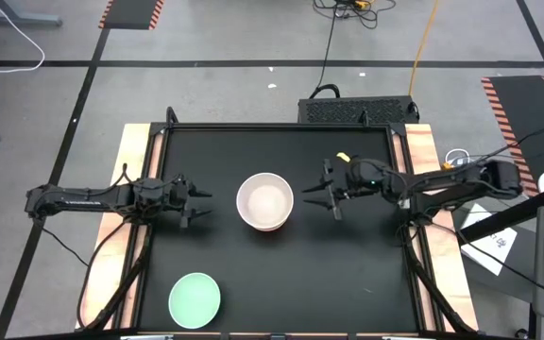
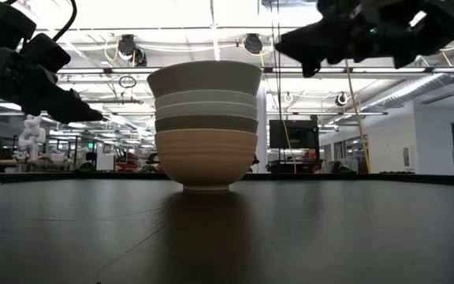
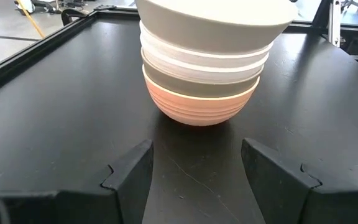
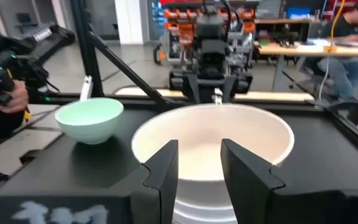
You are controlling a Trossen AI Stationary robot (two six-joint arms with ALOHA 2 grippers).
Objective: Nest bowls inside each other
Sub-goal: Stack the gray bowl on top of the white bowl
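A stack of small round bowls (image 1: 265, 201) is being seen at the centre of the black table (image 1: 348, 274). It is being topped by a beige-grey bowl (image 2: 204, 78); under it a white one, an olive-brown one and a ribbed salmon-orange bowl (image 3: 194, 103) at the bottom are being shown in the low and left wrist views only. From above, just the top rim is being shown. A mint green round bowl (image 1: 195, 299) is lying apart, near the front-left edge.

The left gripper (image 1: 196, 203) is being held left of the stack, fingers wide apart, w/ nothing between them. The right gripper (image 1: 324, 200) is being held right of the stack, raised above it, fingers partly open, empty.
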